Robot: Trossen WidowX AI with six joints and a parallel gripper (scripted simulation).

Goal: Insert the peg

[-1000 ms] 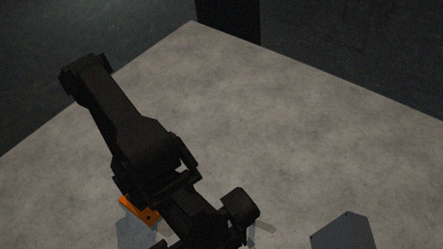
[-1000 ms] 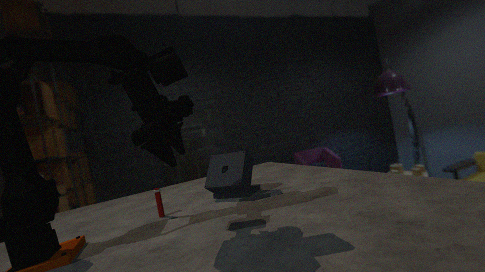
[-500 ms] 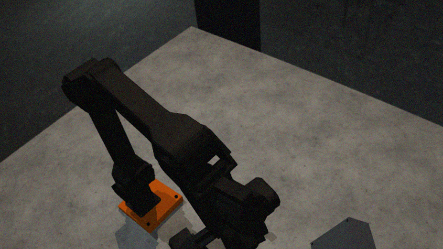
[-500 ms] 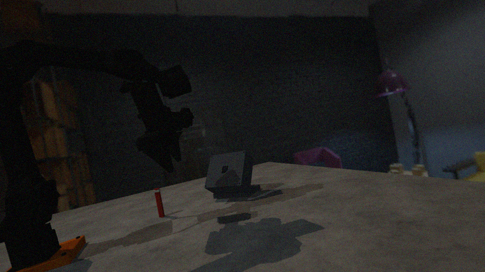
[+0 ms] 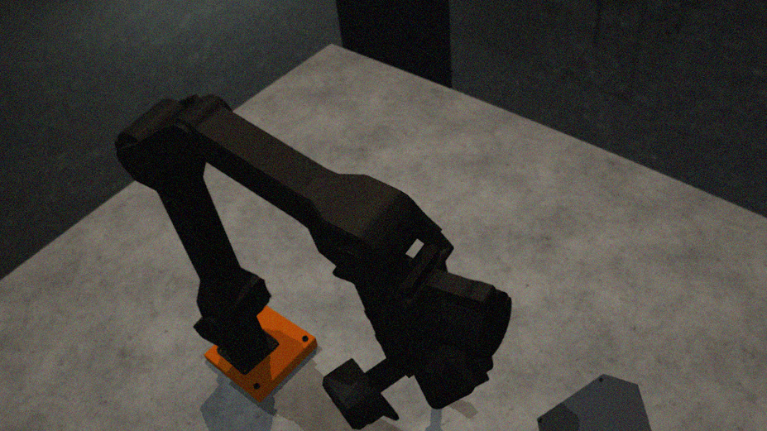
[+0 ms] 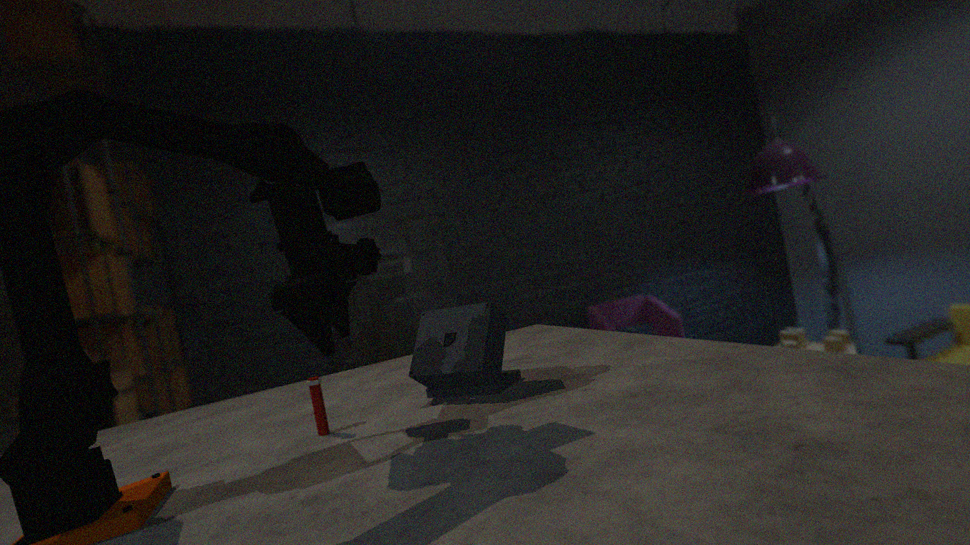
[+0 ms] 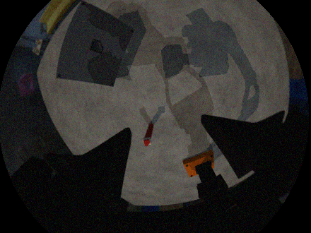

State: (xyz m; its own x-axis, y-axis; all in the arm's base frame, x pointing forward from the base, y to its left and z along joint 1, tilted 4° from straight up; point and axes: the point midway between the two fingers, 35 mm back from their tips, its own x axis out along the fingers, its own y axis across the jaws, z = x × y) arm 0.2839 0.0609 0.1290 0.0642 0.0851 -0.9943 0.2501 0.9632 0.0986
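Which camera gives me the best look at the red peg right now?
Exterior view: the peg stands upright in full profile, below the open gripper. The wrist view shows it small, from above, between the fingers. In the top view the arm hides it.

Red peg (image 6: pixel 317 405) upright on tabletop, free-standing, slim w/ pointed top end, near and apart from grey sloped panel (image 6: pixel 455 347), which rests on tabletop w/ one small dark hole (image 6: pixel 448 338) in tilted face.
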